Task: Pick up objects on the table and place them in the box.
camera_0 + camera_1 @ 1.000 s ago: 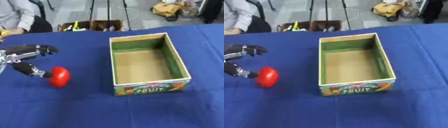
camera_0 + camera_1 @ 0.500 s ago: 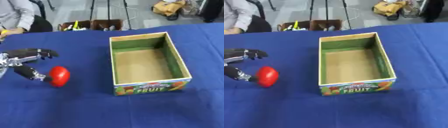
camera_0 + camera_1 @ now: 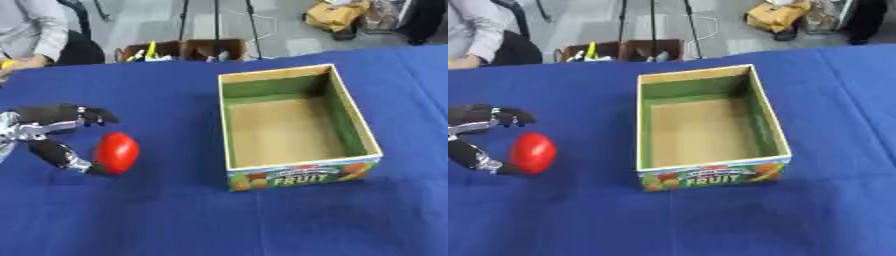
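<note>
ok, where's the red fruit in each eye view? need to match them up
Left eye view: red fruit lies left of centre, against the left robot hand, on the blue cloth.
Right eye view: it sits nearer the left edge, at mid height.
Shared landmark: the FRUIT box, to its right in both views.

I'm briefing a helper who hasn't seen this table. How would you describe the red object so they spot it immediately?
Start at the open cardboard box labelled FRUIT on the blue table. Look to its left, across bare cloth, to the robot's black left hand. The red object sits between its thumb and fingers: a smooth, glossy oval, the only red thing on the cloth.
</note>
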You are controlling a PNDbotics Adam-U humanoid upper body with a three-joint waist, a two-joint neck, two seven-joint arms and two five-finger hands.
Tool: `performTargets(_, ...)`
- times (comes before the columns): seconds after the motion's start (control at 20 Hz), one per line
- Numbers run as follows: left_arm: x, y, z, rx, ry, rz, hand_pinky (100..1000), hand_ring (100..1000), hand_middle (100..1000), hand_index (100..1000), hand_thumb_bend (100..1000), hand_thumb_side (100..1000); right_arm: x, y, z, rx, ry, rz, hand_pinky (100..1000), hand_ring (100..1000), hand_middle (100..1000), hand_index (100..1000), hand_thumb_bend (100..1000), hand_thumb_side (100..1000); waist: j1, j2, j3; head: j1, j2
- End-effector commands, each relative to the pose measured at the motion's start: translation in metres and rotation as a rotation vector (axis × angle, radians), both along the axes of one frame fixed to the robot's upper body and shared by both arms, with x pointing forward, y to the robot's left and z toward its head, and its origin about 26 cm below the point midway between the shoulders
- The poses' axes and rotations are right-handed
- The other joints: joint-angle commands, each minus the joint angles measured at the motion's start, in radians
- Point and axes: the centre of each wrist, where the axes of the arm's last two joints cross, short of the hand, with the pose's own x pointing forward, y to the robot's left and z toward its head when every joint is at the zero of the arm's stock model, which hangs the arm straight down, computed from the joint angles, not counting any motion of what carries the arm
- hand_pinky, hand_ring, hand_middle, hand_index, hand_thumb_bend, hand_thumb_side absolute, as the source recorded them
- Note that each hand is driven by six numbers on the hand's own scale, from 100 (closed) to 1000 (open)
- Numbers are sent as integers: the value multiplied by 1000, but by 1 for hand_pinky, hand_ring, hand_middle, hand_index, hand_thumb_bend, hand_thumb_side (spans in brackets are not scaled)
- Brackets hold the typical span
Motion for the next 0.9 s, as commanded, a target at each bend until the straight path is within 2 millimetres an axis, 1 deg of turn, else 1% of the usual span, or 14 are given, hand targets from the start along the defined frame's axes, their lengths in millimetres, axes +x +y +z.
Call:
performTargets(0.05, -4, 9, 12, 390, 205, -279, 771, 857, 907, 1000, 725, 832, -2, 0, 9, -25, -28, 8, 204, 100, 217, 401, 100, 746, 2, -13, -3, 2, -1)
performTargets(0.25, -3, 6, 12, 429, 209, -272, 772, 858, 906, 1000, 724, 833, -2, 0, 9, -25, -28, 7, 204, 100, 217, 401, 100, 746, 3, -11, -4, 0, -1)
performTargets(0.45, -2, 5, 12, 424, 204, -270, 768, 854, 899, 1000, 722, 829, -2, 0, 9, -26, -27, 8, 204, 100, 217, 400, 100, 746, 3, -9, -4, -12, -6)
performTargets(0.55, -2, 6, 12, 408, 203, -269, 768, 853, 901, 1000, 720, 847, -2, 0, 9, -27, -26, 8, 204, 100, 217, 400, 100, 746, 4, -9, -3, -41, -17)
performTargets(0.65, -2, 7, 11, 389, 205, -266, 771, 853, 898, 1000, 731, 903, -2, 0, 9, -27, -26, 7, 204, 100, 217, 400, 100, 746, 3, -8, -3, -67, -26)
performTargets(0.75, -1, 8, 10, 370, 208, -263, 768, 851, 896, 1000, 746, 905, -2, 0, 9, -27, -26, 8, 204, 100, 217, 400, 100, 746, 4, -8, -3, -85, -31)
performTargets(0.9, -1, 8, 9, 359, 212, -270, 769, 858, 917, 1000, 750, 885, -2, 0, 9, -27, -26, 9, 204, 100, 217, 400, 100, 746, 4, -9, -4, -98, -33)
